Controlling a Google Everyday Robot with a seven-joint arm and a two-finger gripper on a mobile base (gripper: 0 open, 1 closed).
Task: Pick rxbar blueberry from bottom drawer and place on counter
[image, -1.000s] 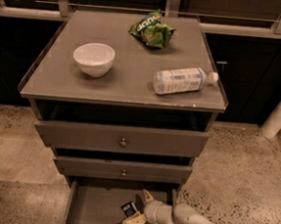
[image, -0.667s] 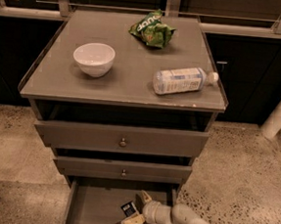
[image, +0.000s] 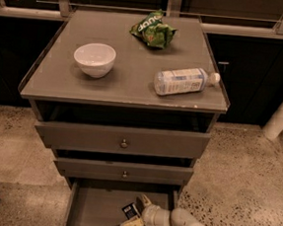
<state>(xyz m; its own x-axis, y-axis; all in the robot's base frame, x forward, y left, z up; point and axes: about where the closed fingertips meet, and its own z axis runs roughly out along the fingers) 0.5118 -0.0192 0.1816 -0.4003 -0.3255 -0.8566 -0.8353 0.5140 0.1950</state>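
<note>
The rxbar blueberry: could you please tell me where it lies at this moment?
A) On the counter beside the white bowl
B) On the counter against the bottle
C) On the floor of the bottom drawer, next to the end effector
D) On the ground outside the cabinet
C: the rxbar blueberry lies on the floor of the open bottom drawer, with the open end effector reaching in right at it.
</note>
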